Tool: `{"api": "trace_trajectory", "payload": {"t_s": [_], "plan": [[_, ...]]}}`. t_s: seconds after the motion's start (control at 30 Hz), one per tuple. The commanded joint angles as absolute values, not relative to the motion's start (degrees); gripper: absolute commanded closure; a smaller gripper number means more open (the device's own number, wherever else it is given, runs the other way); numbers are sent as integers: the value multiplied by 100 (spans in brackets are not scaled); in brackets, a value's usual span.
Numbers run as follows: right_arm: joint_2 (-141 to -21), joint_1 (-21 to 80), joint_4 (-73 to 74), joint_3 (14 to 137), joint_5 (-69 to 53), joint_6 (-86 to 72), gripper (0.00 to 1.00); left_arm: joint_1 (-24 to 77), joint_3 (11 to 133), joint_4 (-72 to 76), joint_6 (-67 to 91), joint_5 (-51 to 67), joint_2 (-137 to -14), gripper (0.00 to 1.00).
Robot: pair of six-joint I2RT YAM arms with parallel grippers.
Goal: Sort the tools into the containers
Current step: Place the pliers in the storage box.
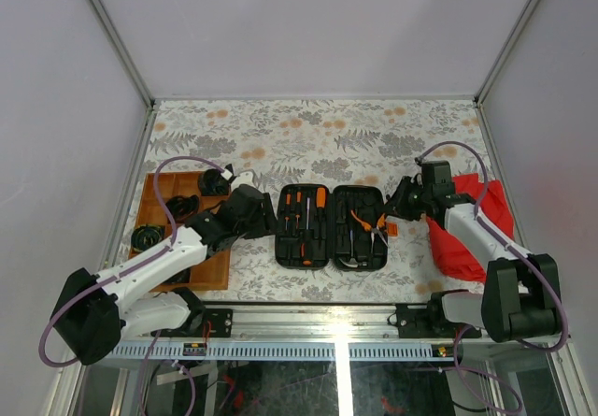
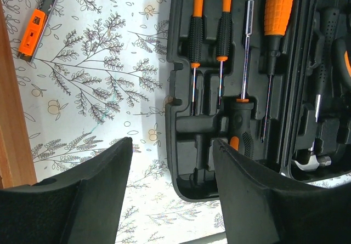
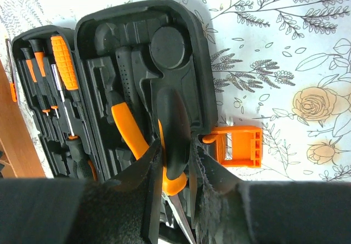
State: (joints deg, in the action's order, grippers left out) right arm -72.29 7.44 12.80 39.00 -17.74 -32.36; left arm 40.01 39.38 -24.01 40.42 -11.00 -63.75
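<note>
Black case [image 1: 333,248] of screwdrivers [image 1: 304,212] mid near edge, wooden tray [image 1: 140,218] at left edge; right gripper [image 3: 175,162] tight on pliers [image 3: 172,124], left gripper [image 2: 173,141] agape.

Case [image 2: 186,145] matt black plastic; screwdriver shafts [image 2: 247,46] shiny steel.

This is a robotics lab, with a closed test cell. 2 robot arms, the left arm [image 1: 154,265] and the right arm [image 1: 476,234], are bolted to a metal rail [image 1: 318,327] at the near edge of a table. Plain white walls [image 1: 318,23] held in a metal frame [image 1: 112,33] shut in 3 sides. Purple cables [image 1: 166,208] run along the arms. The flowered cloth [image 1: 318,136] over the table is the only homely thing here.
</note>
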Motion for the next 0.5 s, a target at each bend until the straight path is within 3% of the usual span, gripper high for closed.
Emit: {"api": "trace_trajectory", "payload": {"t_s": [0.0,0.17,0.47], "plan": [[-7391,720,1189,4016,-2236,-3033,84,3956,3872,-2155,4087,-1048,-6414,40],[-7569,729,1373,4102,-2461,-2745,81,3956,3858,-2039,4104,-962,-6523,41],[-7639,879,1457,4258,-2776,-2464,62,3955,3858,-1908,4079,-860,-6689,40]]}}
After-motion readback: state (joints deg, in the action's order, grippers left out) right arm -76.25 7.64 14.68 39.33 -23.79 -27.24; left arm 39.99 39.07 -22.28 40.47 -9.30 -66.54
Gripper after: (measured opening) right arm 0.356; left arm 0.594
